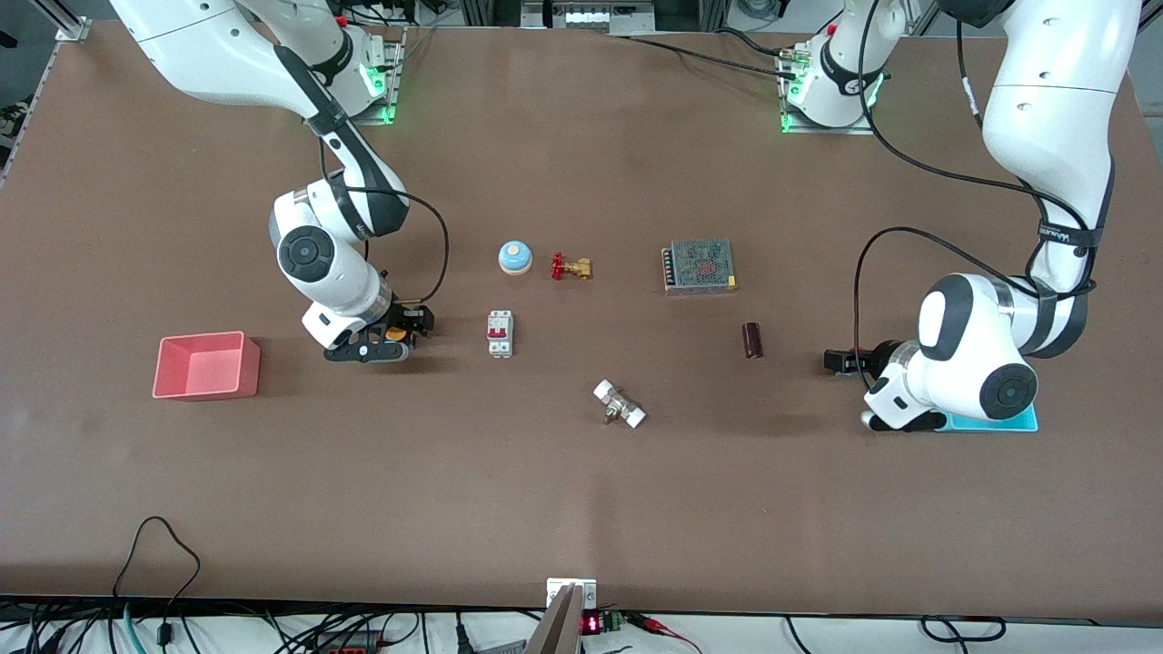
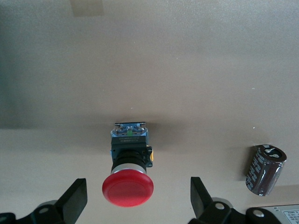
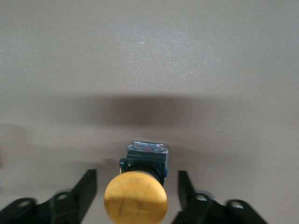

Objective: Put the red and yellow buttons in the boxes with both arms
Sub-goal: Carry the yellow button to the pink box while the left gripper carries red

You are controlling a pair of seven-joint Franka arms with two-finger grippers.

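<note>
The yellow button (image 3: 135,200) lies on its side on the table between the fingers of my right gripper (image 3: 136,175), which is open with a gap on each side. It shows in the front view (image 1: 395,334) inside that gripper (image 1: 400,332). The red button (image 2: 128,186) lies on its side between the open fingers of my left gripper (image 2: 138,186), untouched. In the front view that gripper (image 1: 840,361) hides it. The pink-red box (image 1: 204,365) stands near the right arm's end. The cyan box (image 1: 990,421) lies mostly under the left arm's wrist.
On the table's middle are a blue bell (image 1: 514,257), a brass valve (image 1: 571,267), a white circuit breaker (image 1: 500,333), a metal power supply (image 1: 698,265), a dark capacitor (image 1: 752,340) (image 2: 265,170) and a white fitting (image 1: 620,404).
</note>
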